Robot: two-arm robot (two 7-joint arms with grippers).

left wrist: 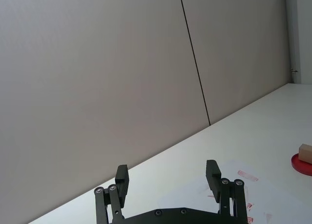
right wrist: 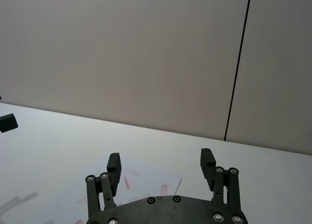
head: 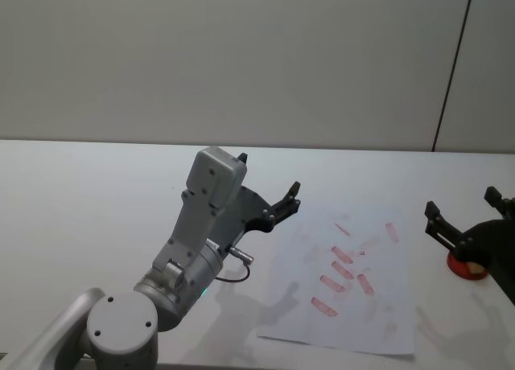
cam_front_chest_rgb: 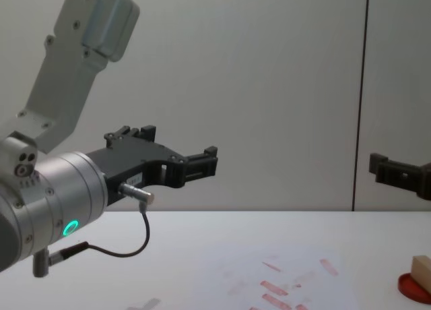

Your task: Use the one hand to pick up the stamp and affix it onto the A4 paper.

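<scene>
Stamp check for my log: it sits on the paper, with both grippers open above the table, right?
No. The chest view shows the stamp sitting on the ink pad, beside the paper. The left gripper and right gripper are open above the table.

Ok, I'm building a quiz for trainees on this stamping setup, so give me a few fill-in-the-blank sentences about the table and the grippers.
1. The stamp sits on the ____ ink pad.
2. The A4 paper carries several red-pink stamp ____.
3. The right gripper hangs over the ink pad with its fingers ____.
4. The left gripper, open too, is held up on the paper's ____ side.
Missing words: red; marks; open; left.
</scene>
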